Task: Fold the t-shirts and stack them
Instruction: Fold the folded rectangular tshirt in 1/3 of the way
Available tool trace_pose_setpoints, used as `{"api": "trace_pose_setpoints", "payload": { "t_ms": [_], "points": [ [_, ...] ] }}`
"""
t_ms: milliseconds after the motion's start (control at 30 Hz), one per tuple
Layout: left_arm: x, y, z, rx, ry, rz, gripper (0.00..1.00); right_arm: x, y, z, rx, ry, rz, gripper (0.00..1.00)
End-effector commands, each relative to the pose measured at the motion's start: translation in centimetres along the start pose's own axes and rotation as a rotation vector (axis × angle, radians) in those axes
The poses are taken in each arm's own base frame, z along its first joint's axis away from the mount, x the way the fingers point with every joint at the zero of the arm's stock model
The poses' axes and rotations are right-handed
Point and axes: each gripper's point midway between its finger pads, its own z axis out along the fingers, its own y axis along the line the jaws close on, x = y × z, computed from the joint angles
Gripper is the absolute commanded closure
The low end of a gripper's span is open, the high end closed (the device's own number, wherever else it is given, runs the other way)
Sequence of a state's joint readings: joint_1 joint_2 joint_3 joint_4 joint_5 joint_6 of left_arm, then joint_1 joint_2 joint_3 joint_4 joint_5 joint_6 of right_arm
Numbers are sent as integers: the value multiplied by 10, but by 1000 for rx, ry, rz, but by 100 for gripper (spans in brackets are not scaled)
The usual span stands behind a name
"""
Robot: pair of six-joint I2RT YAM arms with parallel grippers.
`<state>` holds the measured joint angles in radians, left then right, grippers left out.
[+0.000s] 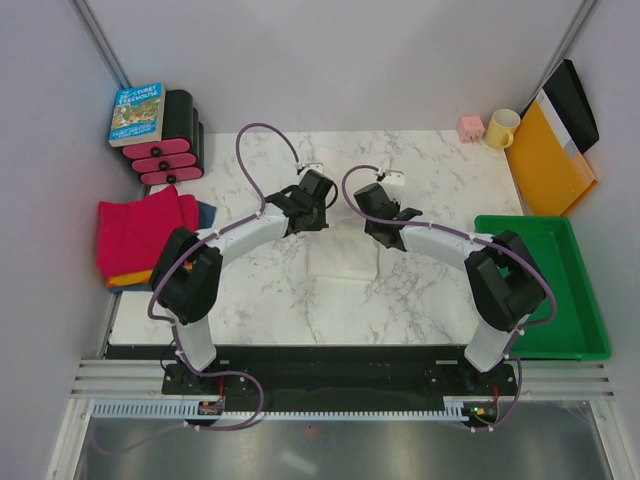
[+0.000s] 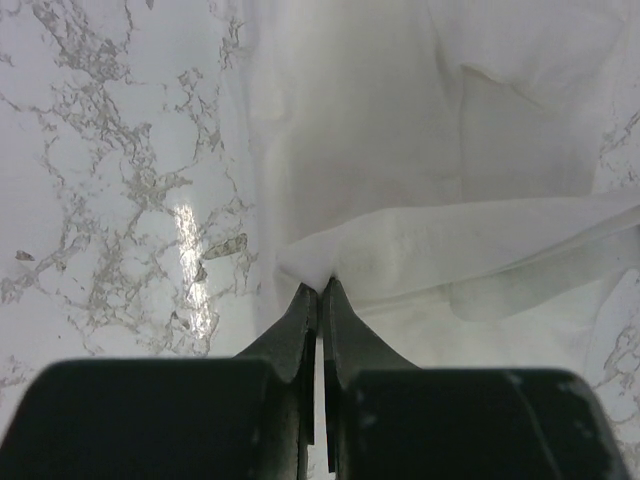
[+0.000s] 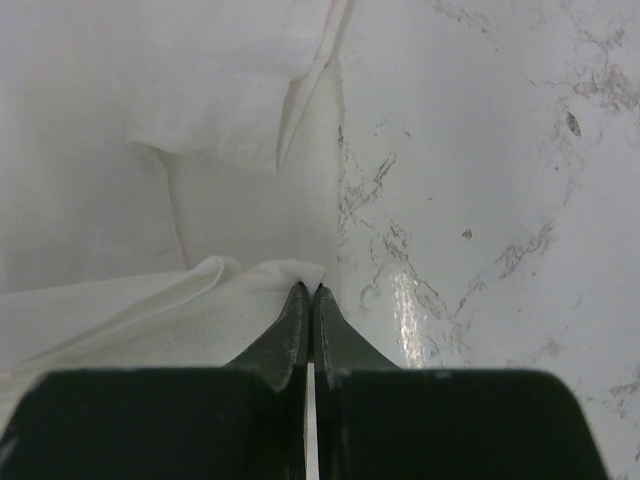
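One cream shirt (image 2: 400, 150), marble table (image 1: 420, 305), pale walls (image 1: 350, 60)

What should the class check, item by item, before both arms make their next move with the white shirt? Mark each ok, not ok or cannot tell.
1. Grip of left tool on white shirt: ok, shut on its edge.
2. Grip of right tool on the shirt: ok, shut on its edge.
3. One layer only in each tool: cannot tell.
4. Shirt lying smooth: not ok, creases and a raised fold show.
5. Pink stack away from both tools: ok, it sits at the table's left edge.
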<state>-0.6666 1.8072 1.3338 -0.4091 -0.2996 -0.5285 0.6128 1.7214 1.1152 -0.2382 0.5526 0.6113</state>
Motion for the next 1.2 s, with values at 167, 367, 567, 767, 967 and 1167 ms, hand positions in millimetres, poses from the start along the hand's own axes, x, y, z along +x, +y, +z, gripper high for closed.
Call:
{"api": "trace_pose_setpoints", "payload": {
  "t_ms": [167,367,567,767,967,1167],
  "points": [
    [-16,14,37,-24,29,0,98,-10,5,42,36,10,-25,100],
    [-27,4,53,-4,33,3,98,-8,13,58,35,24,-29,100],
    [-48,-11,53,38,0,15,98,-8,10,58,46,18,-30,100],
    [-66,-2,36,-18,-51,-31,79,-35,8,32,-13,-72,27,47],
    [-55,16,9,-49,-70,-96,40,-49,28,-17,-140,-107,35,12],
    [-11,16,-1,14,-4,-116,59,-1,51,-33,-230,-30,6,48]
  ]
}}
